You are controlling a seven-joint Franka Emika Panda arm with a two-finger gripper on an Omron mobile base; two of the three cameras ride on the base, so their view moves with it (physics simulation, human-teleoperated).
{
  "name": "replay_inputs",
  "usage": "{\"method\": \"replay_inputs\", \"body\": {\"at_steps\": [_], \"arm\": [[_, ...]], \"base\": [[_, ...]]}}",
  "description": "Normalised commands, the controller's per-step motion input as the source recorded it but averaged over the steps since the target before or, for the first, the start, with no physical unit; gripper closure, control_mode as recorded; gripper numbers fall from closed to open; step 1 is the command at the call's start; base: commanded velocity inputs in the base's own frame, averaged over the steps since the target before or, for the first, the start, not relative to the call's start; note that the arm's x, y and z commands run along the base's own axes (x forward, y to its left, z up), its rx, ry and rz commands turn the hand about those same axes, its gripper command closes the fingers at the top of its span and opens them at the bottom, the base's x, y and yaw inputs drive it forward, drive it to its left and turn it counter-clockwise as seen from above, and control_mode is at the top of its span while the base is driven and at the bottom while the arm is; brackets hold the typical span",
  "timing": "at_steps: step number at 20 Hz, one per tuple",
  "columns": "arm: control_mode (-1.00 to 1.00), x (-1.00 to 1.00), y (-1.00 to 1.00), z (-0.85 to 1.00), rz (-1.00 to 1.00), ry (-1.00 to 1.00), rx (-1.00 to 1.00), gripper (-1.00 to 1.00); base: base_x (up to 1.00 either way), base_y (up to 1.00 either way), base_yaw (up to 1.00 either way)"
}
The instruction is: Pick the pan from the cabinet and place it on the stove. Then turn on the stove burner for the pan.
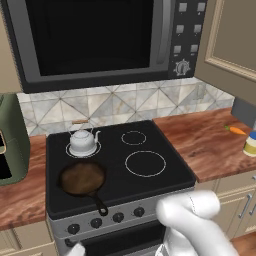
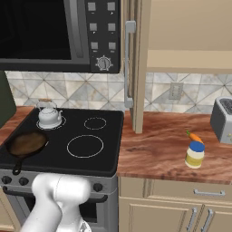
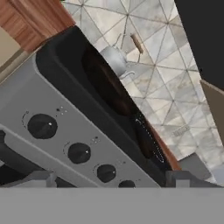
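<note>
Item 1, gripper: my jaws stand wide apart and hold nothing. I have the hand low in front of the stove, rolled so the cooktop runs diagonally in the hand view; the white arm bends down past the steel front in both base views.

Item 2, knobs: a row of black dials on the grey panel, just ahead of my fingertips. I judge none has been turned yet, though the pictures cannot settle that.

Item 3, pan: set on the front left of the black glass, handle pointing toward the panel. It covers the stove burner beneath it, so I cannot see that ring. Placement looks done; switching on the burner is what remains.

Item 4, kettle: on the rear left ring, just behind the pan.

Item 5, cabinet: door open, right of the stove.
</note>
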Motion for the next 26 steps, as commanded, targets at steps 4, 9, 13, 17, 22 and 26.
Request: {"method": "replay_inputs", "body": {"at_steps": [4,9,13,17,22,26], "arm": [[-1.00,0.00,-0.37,0.00,0.26,-0.20,0.42,-1.00],[-1.00,0.00,-0.41,0.00,0.29,-0.14,0.40,-1.00],[-1.00,0.10,-0.28,0.00,0.28,-0.08,0.39,-1.00],[-1.00,0.28,-0.05,0.00,0.21,-0.02,0.39,-1.00],[-1.00,0.27,0.00,0.00,0.13,0.00,0.39,-1.00],[-1.00,0.01,0.00,-0.02,0.02,0.01,0.15,-1.00]], "base": [[0.00,0.00,0.00],[0.00,0.00,0.00],[0.00,0.00,0.00],[0.00,0.00,0.00],[0.00,0.00,0.00],[0.00,0.00,0.00]]}}
